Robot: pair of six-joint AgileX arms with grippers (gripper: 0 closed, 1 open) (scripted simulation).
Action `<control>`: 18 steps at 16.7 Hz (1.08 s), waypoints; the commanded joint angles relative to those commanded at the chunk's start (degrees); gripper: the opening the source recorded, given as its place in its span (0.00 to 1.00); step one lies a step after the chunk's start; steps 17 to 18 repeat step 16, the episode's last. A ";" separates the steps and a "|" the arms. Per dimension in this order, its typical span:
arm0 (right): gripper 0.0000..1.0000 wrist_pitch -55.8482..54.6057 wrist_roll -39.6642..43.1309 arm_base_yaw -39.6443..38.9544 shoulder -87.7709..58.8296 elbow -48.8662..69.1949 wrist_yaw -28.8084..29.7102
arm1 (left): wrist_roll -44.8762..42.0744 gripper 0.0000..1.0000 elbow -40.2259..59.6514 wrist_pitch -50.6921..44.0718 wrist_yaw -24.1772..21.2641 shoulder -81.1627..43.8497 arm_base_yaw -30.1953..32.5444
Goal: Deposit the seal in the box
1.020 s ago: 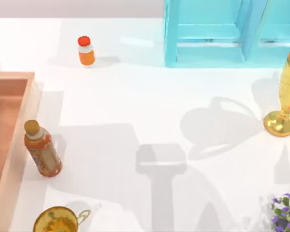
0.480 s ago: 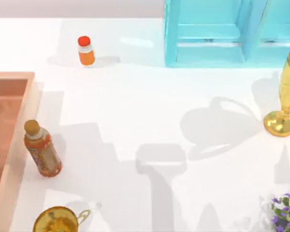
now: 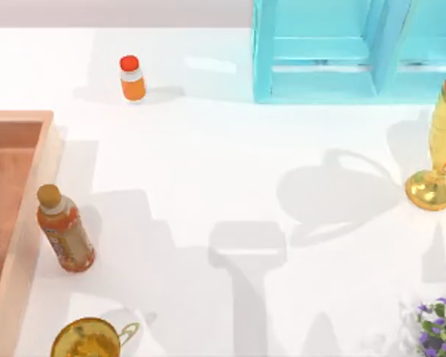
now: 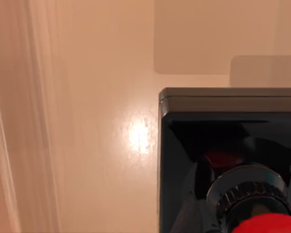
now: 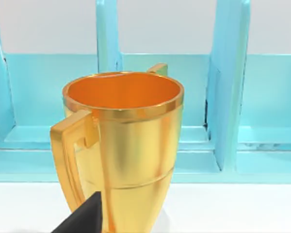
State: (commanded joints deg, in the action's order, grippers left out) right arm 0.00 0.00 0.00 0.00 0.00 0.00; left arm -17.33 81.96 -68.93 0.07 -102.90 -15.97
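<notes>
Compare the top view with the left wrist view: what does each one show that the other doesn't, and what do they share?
Top view's own: a small orange bottle with red cap, a larger orange bottle with tan cap, the turquoise cabinet, a gold trophy cup, a gold mug and purple flowers.
Left wrist view's own: the red-knobbed black seal, close to the camera, over a peach-tan floor.
Shared: the light-brown wooden box, at the table's left edge from above, its wall and floor from the wrist.
</notes>
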 joint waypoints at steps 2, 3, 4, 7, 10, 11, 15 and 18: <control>1.00 0.00 0.00 0.00 0.00 0.00 0.00 | 0.00 0.38 0.00 0.00 0.00 0.00 0.00; 1.00 0.00 0.00 0.00 0.00 0.00 0.00 | 0.00 0.45 0.00 0.00 0.00 0.00 0.00; 1.00 0.00 0.00 0.00 0.00 0.00 0.00 | 0.00 0.53 0.00 0.00 0.00 0.00 0.00; 1.00 0.00 0.00 0.00 0.00 0.00 0.00 | 0.00 0.75 0.00 0.00 0.00 0.00 0.00; 1.00 0.00 0.00 0.00 0.00 0.00 0.00 | 0.00 0.98 0.00 0.00 0.00 0.00 0.00; 1.00 0.00 0.00 0.00 0.00 0.00 0.00 | 0.00 1.00 0.00 0.00 0.00 0.00 0.00; 1.00 0.00 0.00 0.00 0.00 0.00 0.00 | 0.00 1.00 0.00 0.00 0.00 0.00 0.00; 1.00 0.00 0.00 0.00 0.00 0.00 0.00 | 0.00 1.00 0.00 0.00 0.00 0.00 0.00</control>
